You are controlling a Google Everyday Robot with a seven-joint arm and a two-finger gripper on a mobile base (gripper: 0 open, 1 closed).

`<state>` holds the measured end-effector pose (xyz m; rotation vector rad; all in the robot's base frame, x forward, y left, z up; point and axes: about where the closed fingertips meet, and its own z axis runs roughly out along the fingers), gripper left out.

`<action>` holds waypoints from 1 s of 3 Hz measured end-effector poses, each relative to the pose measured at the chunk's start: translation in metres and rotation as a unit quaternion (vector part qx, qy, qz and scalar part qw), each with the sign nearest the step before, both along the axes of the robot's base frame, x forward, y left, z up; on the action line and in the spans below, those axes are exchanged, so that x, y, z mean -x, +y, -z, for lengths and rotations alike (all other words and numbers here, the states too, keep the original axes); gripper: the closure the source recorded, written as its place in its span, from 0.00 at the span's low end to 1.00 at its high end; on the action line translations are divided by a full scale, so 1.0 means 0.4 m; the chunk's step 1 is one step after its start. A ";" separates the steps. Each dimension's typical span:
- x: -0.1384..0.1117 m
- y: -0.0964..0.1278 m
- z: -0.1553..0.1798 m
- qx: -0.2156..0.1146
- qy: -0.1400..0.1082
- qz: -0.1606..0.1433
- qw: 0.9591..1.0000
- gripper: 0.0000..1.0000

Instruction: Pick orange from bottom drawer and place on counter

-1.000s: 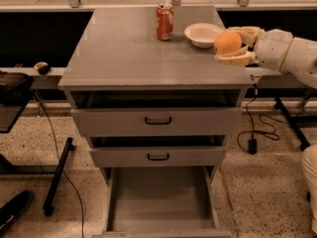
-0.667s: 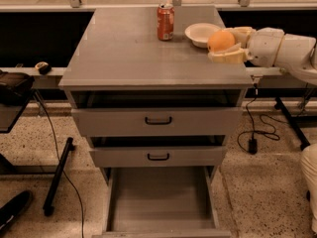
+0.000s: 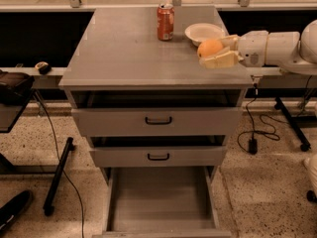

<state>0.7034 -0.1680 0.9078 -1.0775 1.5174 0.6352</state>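
Here, at the far left, a dark case sits on a low stand, and a small round object lies on the ledge just beside the cabinet. The counter forms the flat grey top of the cabinet. Beneath it, two drawers with black handles, the upper drawer and the middle drawer, stand slightly ajar. The bottom drawer is pulled fully out toward the viewer, its plain grey floor showing. Toward the back of the counter a red soda can stands upright. To its right, apart from it, rests a white bowl. The orange is just in front of the bowl, over the right part of the counter near its edge. My gripper reaches in from the right and is closed around the orange, with one cream finger along the near side of the fruit and the other behind it. Whether the fruit touches the counter cannot be told. My white arm extends off the right edge, level with the countertop. Below it a black cable trails on the speckled floor.
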 end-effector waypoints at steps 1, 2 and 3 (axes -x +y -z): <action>-0.001 0.026 0.036 0.033 0.020 -0.014 0.999 1.00; -0.011 0.026 0.061 0.064 0.019 -0.009 0.998 1.00; -0.033 0.012 0.084 0.082 0.011 0.011 0.997 1.00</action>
